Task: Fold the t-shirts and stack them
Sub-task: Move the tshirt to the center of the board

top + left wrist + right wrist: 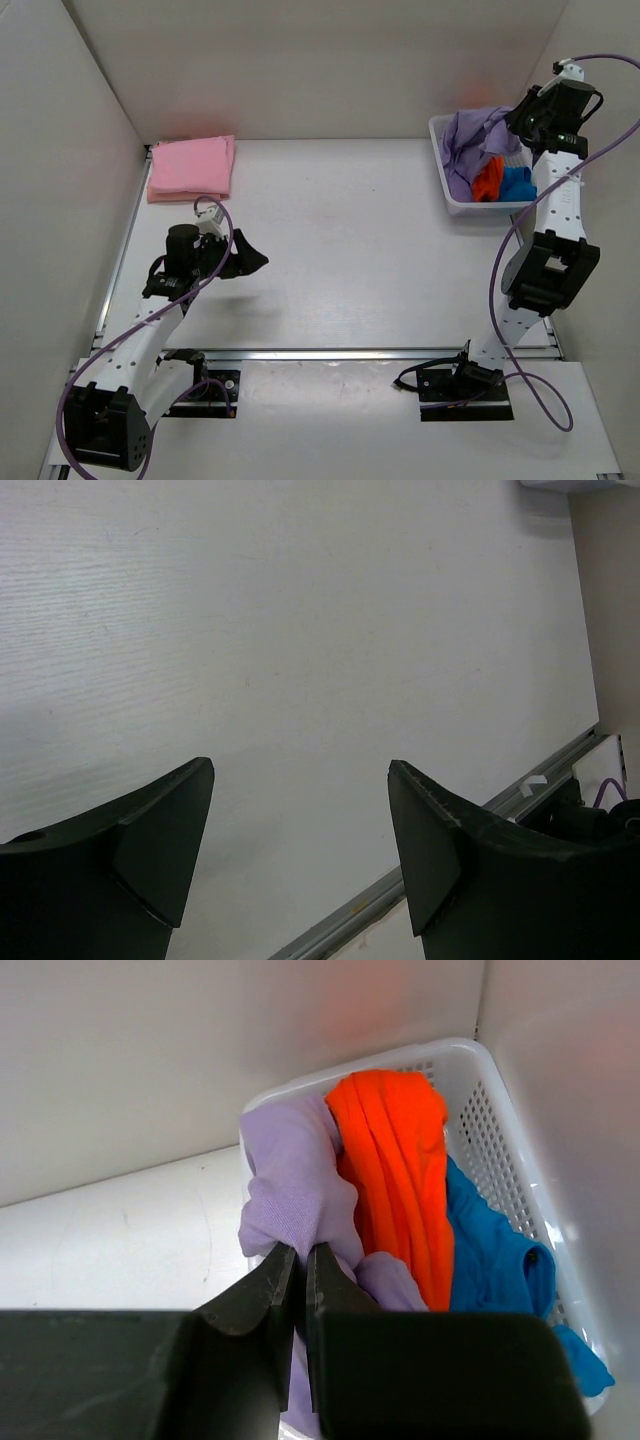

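- Four t-shirts in all, one of each colour: pink t-shirt, purple t-shirt, orange t-shirt and blue t-shirt.
- One white lattice basket, at the far right of the table.
- Three of the t-shirts lie bunched inside the basket. The purple is at the left end in the wrist view, the orange is in the middle, and the blue is against the right wall.
- The pink one lies folded flat on the table, well apart from the basket, at the opposite far corner.
- Right end effector: over the basket, its fingers pressed together on a fold of the purple t-shirt, with purple cloth showing between them.
- Left end effector: far across the table from the basket, fingers spread wide over bare table, holding and touching nothing.
- The orange t-shirt forms a long creased band, and the blue runs just beside it the same way.
- The pink t-shirt is a neat rectangle, its longer side pointing toward the basket's side of the table.
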Available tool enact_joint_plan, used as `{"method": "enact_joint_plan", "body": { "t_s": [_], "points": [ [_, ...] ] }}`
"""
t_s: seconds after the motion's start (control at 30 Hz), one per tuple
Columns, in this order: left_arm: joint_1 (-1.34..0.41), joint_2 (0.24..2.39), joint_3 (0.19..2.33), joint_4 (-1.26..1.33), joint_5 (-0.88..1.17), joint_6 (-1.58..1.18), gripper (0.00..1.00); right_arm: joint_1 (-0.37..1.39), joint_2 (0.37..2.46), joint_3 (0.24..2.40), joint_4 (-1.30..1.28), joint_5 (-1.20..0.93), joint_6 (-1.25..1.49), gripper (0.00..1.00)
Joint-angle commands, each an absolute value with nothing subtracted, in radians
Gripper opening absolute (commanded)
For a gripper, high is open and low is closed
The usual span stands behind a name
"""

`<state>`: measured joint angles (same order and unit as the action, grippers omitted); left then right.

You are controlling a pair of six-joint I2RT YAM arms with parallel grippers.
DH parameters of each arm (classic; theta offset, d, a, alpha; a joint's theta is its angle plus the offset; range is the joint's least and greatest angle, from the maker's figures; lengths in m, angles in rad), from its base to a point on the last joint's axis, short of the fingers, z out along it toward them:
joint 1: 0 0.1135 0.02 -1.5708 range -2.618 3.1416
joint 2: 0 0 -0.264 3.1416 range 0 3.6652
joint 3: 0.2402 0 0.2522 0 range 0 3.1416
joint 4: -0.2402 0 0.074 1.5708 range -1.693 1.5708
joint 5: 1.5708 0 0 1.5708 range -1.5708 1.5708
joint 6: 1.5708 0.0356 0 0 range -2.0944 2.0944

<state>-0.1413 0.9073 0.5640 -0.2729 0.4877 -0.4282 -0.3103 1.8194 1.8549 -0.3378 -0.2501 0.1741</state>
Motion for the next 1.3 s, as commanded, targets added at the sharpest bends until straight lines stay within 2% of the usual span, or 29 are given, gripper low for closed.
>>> {"method": "enact_joint_plan", "body": {
  "t_s": [0.0, 0.13, 0.4, 1.0, 1.27],
  "points": [
    [-0.149, 0.903, 0.554, -0.241, 0.514, -0.442, 0.82, -0.324, 1.741, 1.959, -0.180, -0.275, 0.210, 0.00],
    [-0.153, 0.907, 0.546, -0.227, 0.520, -0.454, 0.81, -0.341, 1.766, 2.061, -0.186, -0.313, 0.235, 0.00],
    [-0.147, 0.908, 0.537, -0.224, 0.523, -0.454, 0.81, -0.351, 1.692, 2.074, -0.155, -0.356, 0.284, 0.00],
    [-0.183, 0.882, 0.508, -0.213, 0.523, -0.480, 0.85, -0.425, 1.488, 2.216, -0.032, -0.626, 0.437, 0.01],
    [-0.181, 0.836, 0.489, -0.229, 0.534, -0.495, 0.84, -0.351, 1.388, 2.186, 0.043, -0.724, 0.500, 0.00]
  ]
}}
